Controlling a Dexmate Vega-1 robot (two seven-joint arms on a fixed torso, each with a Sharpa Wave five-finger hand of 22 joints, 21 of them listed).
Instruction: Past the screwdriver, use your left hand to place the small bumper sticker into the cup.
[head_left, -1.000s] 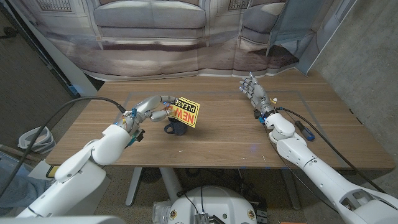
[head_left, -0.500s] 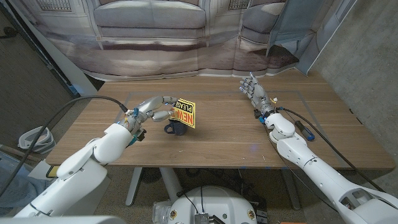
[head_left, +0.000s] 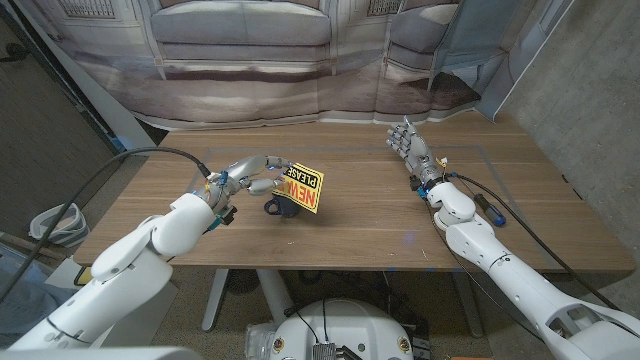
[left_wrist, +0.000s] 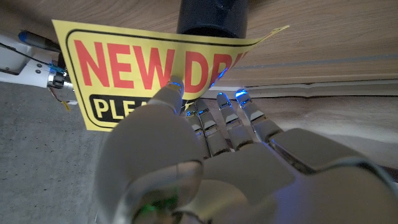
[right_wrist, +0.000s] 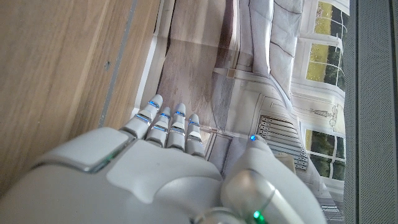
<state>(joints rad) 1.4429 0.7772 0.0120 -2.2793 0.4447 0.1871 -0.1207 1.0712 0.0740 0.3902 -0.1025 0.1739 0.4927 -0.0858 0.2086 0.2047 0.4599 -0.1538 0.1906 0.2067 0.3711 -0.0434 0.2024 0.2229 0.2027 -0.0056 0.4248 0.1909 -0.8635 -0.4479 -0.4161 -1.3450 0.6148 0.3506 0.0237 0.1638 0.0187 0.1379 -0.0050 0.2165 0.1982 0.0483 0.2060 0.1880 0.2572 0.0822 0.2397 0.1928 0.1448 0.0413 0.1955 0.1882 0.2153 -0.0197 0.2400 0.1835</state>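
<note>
At your twelve o'clock a printed backdrop (head_left: 300, 60) of sofas hangs behind the wooden table (head_left: 360, 225); grey wall (head_left: 590, 90) at two o'clock.

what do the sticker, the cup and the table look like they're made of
Sticker: thin, flexible printed sheet, maybe vinyl or paper; it bends in the left hand.
Cup: dark and smooth with a slight sheen, possibly plastic or glazed ceramic.
Table: wood-grain top, matte; solid or laminate, unclear.
</note>
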